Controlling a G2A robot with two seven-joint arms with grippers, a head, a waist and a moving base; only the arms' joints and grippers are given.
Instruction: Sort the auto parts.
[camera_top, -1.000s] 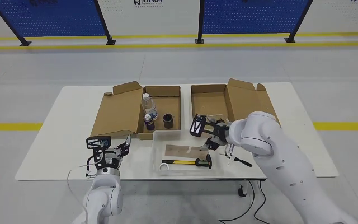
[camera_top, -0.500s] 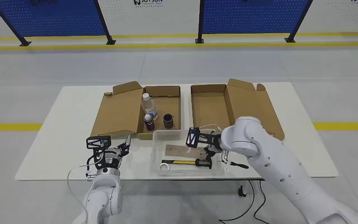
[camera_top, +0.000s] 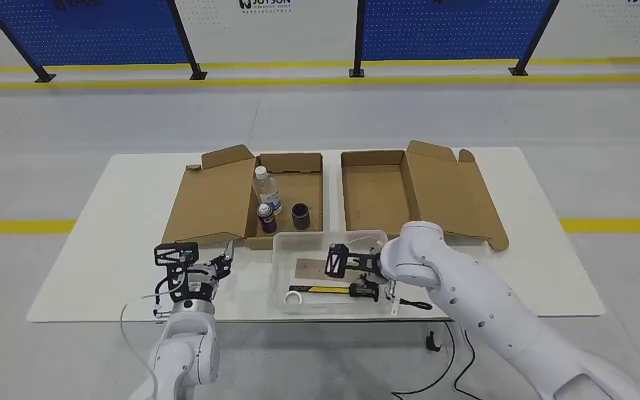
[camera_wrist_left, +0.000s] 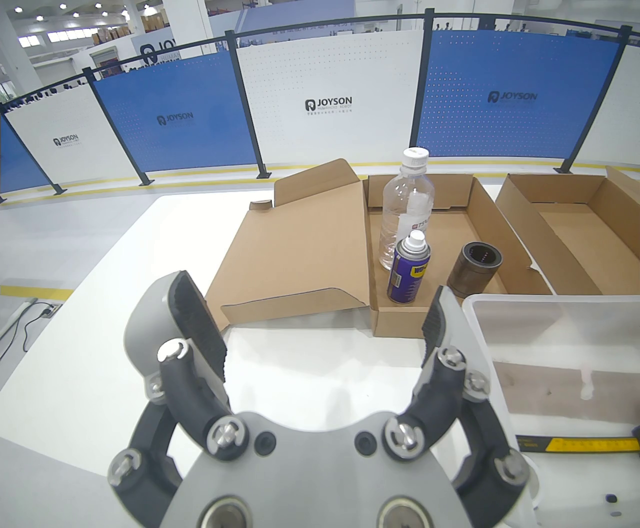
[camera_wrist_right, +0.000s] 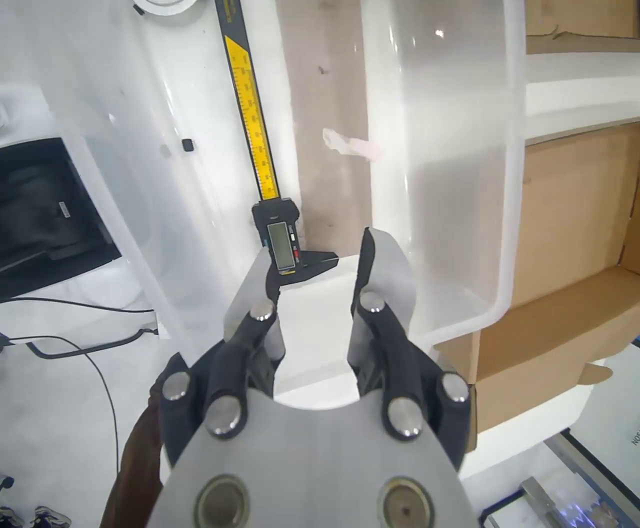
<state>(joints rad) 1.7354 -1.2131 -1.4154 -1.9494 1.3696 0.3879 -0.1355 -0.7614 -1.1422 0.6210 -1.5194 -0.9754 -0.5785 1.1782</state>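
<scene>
R claw apart at caliper in clear bin; L claw apart over table.

Bright even light, glare on bin

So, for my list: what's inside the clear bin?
The bin holds a caliper, a white ring by its tip, a small white scrap and a brownish sheet at the bottom. The right claw covers part of the caliper's head and anything beneath.
</scene>
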